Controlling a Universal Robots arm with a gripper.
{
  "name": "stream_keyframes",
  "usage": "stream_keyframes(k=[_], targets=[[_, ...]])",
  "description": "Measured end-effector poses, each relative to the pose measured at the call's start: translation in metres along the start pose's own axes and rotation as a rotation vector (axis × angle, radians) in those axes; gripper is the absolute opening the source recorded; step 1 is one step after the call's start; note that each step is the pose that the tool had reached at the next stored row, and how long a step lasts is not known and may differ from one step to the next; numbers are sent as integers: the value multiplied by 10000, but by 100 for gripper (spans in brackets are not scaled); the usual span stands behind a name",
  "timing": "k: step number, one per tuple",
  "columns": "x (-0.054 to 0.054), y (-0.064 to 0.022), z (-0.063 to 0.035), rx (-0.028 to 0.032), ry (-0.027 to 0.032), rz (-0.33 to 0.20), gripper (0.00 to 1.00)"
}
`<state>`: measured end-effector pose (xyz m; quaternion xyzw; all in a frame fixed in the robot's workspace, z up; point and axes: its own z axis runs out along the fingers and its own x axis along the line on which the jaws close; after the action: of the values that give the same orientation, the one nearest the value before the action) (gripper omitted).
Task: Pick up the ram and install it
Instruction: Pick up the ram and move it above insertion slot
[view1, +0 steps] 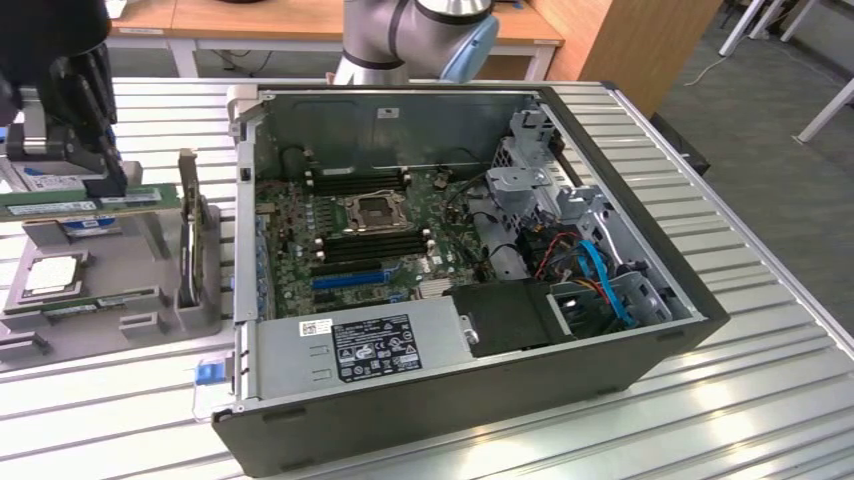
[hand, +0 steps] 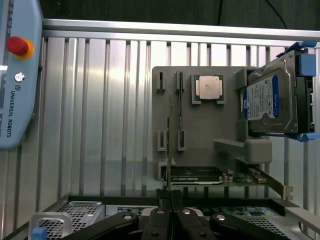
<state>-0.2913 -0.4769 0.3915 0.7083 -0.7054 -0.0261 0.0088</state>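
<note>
- Step in hand: pick looks done, and the job now sits in the carry phase toward the computer case (view1: 400, 430).
- Gripper (view1: 104, 185) is at the upper left of the exterior frame, jaws pressed together and pinching the ram (view1: 140, 198) near its middle.
- In the wrist view the gripper (hand: 170, 195) clamps a thin dark strip, probably the ram (hand: 169, 140) seen edge-on; it is too thin there to be certain.
- Ram location: up in the air above the grey holder tray (view1: 134, 260), clear of its slots and well apart from the motherboard (view1: 360, 230).
- Another green stick (view1: 107, 298) lies low in the tray, near the processor chip (view1: 54, 272); not the one in hand.
- Ram pose, exterior view: it stands on one long edge, labelled face toward the camera.
- Long axis runs across the frame from the exterior view's left to its right, nearly level, with the right end a touch higher.
- Black memory slots (view1: 380, 245) beside the CPU socket (view1: 374, 213) run roughly the same way in the frame, so the stick looks about parallel to them.
- What the install calls for, as a judgement: a move across to the exterior view's right, contact edge kept down, long axis matched to one slot, then a straight even press.
- Risk: a tilted stick may seat at one end alone.
</note>
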Motion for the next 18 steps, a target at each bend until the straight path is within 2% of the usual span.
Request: stream_keyframes(k=[18], targets=[[1, -378, -18, -28, 0, 1, 12]])
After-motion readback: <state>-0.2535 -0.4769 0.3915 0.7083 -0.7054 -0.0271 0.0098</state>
